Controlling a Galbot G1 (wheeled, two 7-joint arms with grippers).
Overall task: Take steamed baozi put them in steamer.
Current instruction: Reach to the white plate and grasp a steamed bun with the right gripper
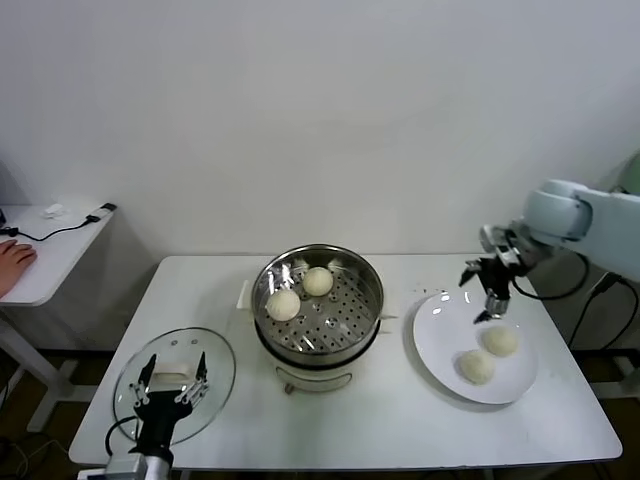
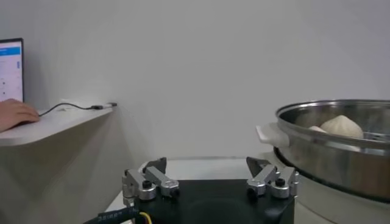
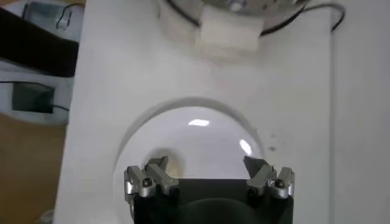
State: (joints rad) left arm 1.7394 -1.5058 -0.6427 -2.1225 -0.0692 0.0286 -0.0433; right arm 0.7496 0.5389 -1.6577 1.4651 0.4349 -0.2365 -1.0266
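The steel steamer [image 1: 345, 318] stands mid-table on its white base and holds two cream baozi [image 1: 283, 305] [image 1: 318, 281]. Two more baozi [image 1: 499, 340] [image 1: 476, 366] lie on the white plate [image 1: 440, 335] to its right. My right gripper [image 1: 488, 300] hangs open over the plate's far side, just behind those two buns, with nothing in it. In the right wrist view that gripper [image 3: 206, 162] is above the plate [image 3: 195, 137], and a bun's edge [image 3: 173, 166] shows beside one finger. My left gripper [image 1: 172, 385] is parked open at the front left. The left wrist view shows it [image 2: 206, 163] empty beside the steamer [image 2: 332, 155].
A round glass lid [image 1: 215, 365] lies on the table under the left gripper. A side table [image 1: 55, 255] with a cable and a person's hand [image 1: 12, 262] stands at the far left. The wall is close behind the table.
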